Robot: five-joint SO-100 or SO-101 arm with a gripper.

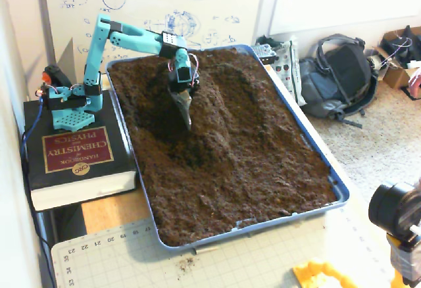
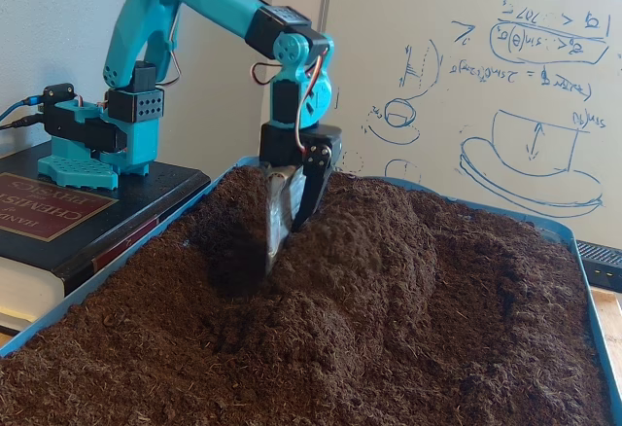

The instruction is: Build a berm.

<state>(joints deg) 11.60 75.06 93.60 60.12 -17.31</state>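
Note:
A blue tray (image 1: 341,194) (image 2: 56,313) is filled with dark brown crumbly soil. The berm (image 1: 214,112) (image 2: 364,251) is a rounded ridge running lengthwise through the far half of the tray, with a shallow trough on its left side in both fixed views. My teal arm reaches over from the left. Its gripper (image 1: 187,120) (image 2: 274,253) points almost straight down, shut, with its metal blade tip pressed into the soil at the berm's left flank. Nothing is held between the fingers.
The arm's base stands on a thick red-and-black book (image 1: 77,158) (image 2: 47,214) left of the tray. A whiteboard stands behind. A backpack (image 1: 343,72) lies on the floor at right, a cutting mat (image 1: 197,262) in front, a camera (image 1: 397,217) at lower right.

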